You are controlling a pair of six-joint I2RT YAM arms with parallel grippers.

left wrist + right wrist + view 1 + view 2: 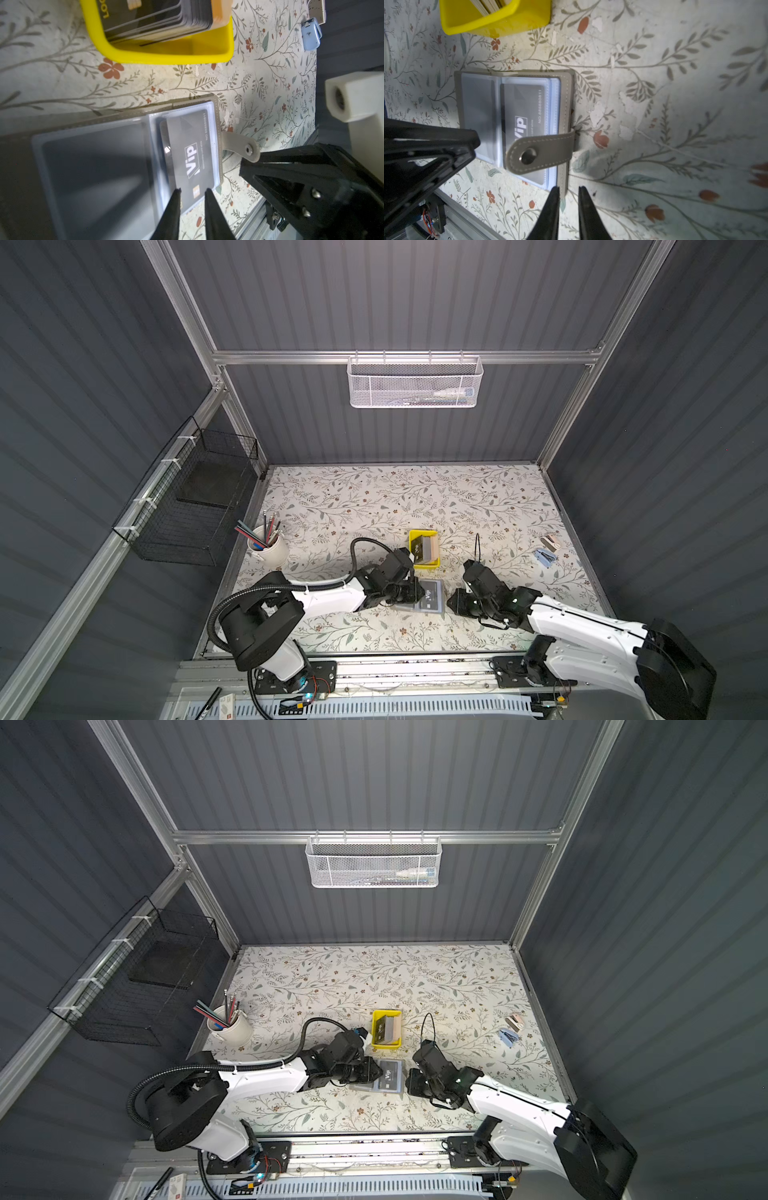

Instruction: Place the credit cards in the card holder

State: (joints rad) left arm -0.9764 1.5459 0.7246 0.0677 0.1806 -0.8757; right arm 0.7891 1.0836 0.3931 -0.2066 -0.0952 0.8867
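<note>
The grey card holder (407, 608) lies open on the floral table, its snap strap (542, 153) sticking up beside the right sleeve. A black "VIP" credit card (193, 149) sits in that bluish sleeve, its chip end tucked in. More credit cards (424, 549) stand stacked in the yellow tray (424, 567) just behind. My left gripper (193, 190) hovers over the card's chip end, jaws a narrow gap apart, nothing pinched. My right gripper (569, 188) is at the holder's right corner, also narrowly open, with the cover edge (563, 192) under its tips.
A white cup of pencils (270, 549) stands at the left table edge. A blue clip (544, 556) and a small white item (552, 541) lie at the right. A black wire basket (195, 510) hangs on the left wall, a white mesh basket (415, 383) on the back rail.
</note>
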